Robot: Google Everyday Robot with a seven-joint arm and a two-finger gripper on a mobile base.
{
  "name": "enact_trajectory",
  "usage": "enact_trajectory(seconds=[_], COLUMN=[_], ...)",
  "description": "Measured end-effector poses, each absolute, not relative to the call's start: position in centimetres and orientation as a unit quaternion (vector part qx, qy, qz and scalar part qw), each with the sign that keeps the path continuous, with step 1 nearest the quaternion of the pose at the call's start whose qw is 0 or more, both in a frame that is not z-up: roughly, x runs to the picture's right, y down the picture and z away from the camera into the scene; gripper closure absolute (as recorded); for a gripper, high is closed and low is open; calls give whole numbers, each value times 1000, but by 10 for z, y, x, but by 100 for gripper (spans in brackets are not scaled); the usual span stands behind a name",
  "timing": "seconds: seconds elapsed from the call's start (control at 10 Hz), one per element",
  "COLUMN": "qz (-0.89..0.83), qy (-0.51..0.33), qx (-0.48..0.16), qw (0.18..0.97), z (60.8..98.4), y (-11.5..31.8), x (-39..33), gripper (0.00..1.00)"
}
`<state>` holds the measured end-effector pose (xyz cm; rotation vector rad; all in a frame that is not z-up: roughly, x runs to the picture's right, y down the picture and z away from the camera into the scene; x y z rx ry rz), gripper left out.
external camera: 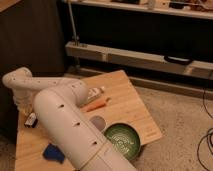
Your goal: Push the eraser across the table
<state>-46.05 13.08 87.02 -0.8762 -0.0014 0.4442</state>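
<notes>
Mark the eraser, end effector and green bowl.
eraser [31, 120], camera view, pale top face.
end effector [25, 109], camera view, lower tip, far left, just behind the eraser.
green bowl [123, 140], camera view, inner wall.

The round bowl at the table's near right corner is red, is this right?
Not red: the camera view shows a green round bowl on the light wooden table. The gripper is at the left edge, by the small black eraser.

A green ribbed bowl [122, 141] sits nearest the camera, with a small pale cup [98, 122] just beside it. Behind them lie a white tube [95, 93] and an orange piece [98, 104]. A floppy blue pad [53, 152] lies to the left.
</notes>
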Motion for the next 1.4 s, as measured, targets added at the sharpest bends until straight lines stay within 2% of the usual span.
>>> enact_trajectory(seconds=[0.9, 1.4], qz=[217, 339], qy=[0, -40], qx=[-422, -413], qw=[880, 844], z=[868, 846], y=[132, 119], x=[-457, -385], gripper=[100, 100])
